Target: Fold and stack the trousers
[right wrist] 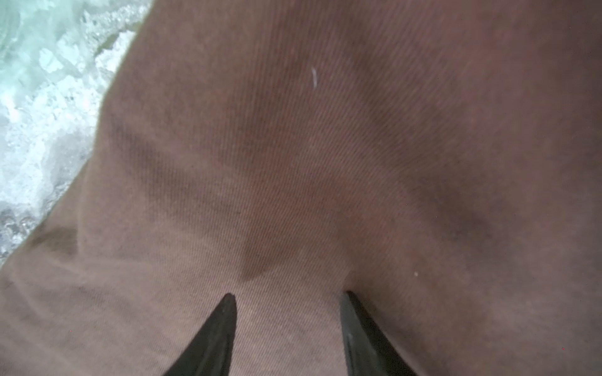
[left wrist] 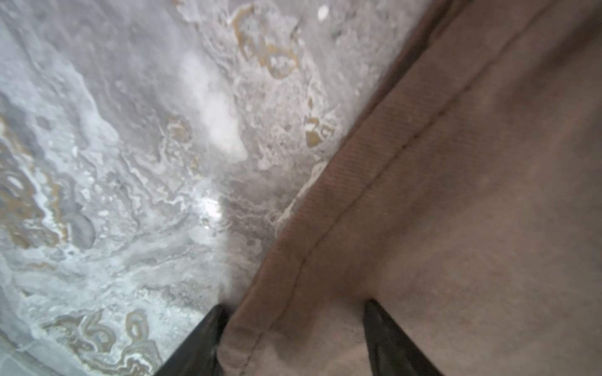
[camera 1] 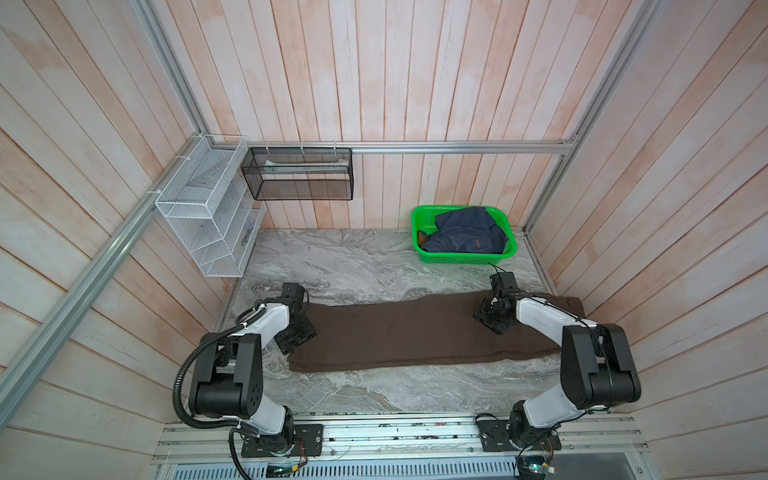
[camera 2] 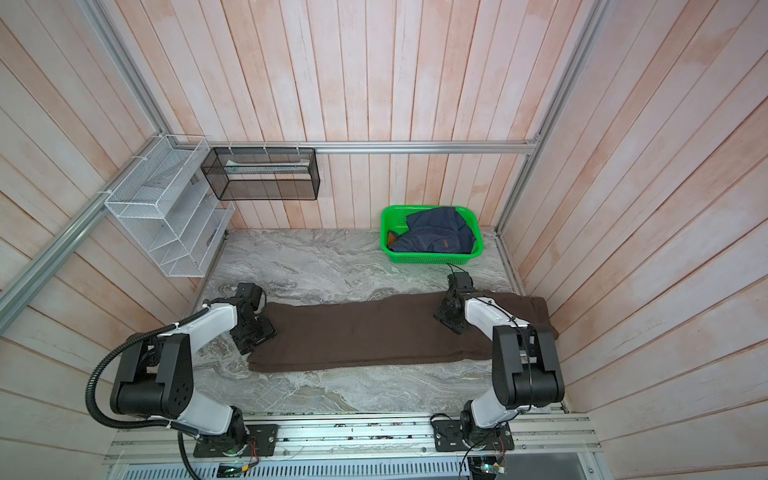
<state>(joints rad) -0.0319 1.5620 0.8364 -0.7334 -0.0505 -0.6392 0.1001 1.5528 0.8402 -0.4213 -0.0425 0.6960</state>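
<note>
There is one pair of trousers, dark brown. It lies flat on the marble table as one long band, running from the left side to the right wall, in the middle part of the table. In both top views the band looks folded along its length, with its edges nearly straight.

There are two arms, one at each end of the band. The left gripper is down at the left end. In the left wrist view its two fingers stand wide apart. One is over the bare table just beside the stitched hem and the other is on the cloth, so the hem passes between them. The cloth there is not squeezed.

The right gripper is down on the trousers near the right end, well in from the far edge. In the right wrist view its two fingers are moderately apart and their tips touch the cloth, which makes a low ridge between them. I cannot tell if any cloth is pinched.

At the far right corner stands one green basket with one blue denim garment inside, well apart from the trousers. On the walls hang two wire racks, one white and one black.
</note>
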